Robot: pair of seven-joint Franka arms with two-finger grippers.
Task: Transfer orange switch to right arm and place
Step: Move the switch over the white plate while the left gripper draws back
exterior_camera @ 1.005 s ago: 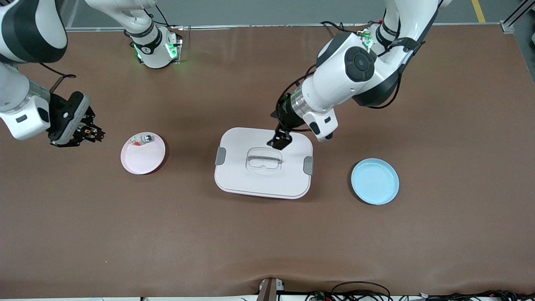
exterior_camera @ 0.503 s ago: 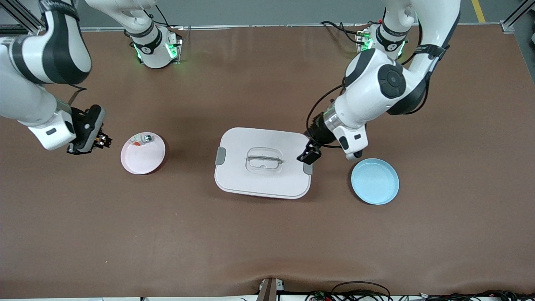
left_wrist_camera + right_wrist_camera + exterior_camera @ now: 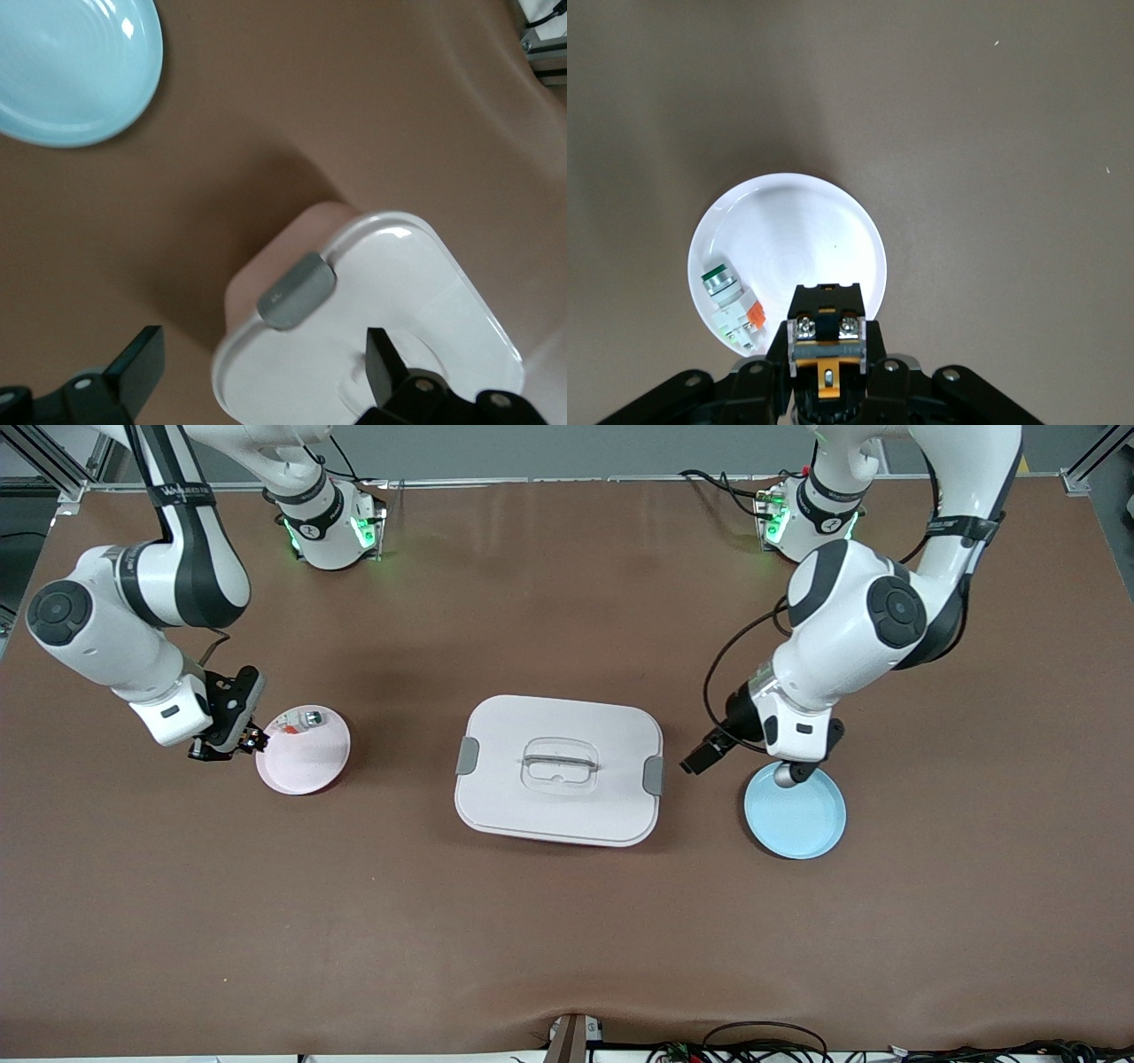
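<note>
The orange switch point(image 3: 824, 308), black with an orange middle, sits gripped between the fingers of my right gripper point(image 3: 826, 341). In the front view my right gripper point(image 3: 237, 738) hangs just over the edge of the pale pink plate point(image 3: 306, 766) that faces the right arm's end of the table. The switch shows there as a small dark bit point(image 3: 250, 740). In the right wrist view the plate point(image 3: 806, 230) lies right under the switch. My left gripper point(image 3: 702, 759) is open and empty, high between the lidded box point(image 3: 558, 806) and the light blue plate point(image 3: 797, 819). Its fingers point(image 3: 133, 363) stand wide apart.
A whitish-silver part with red and green bits point(image 3: 299, 721) lies in the pale pink plate, also seen in the right wrist view point(image 3: 731, 305). The white box lid point(image 3: 416, 292) has grey clips point(image 3: 297, 290) and a clear handle point(image 3: 560, 763). The blue plate point(image 3: 71, 71) holds nothing.
My right gripper has carried the switch toward the pale pink plate and lower. My left gripper has moved off the box lid toward the blue plate.
</note>
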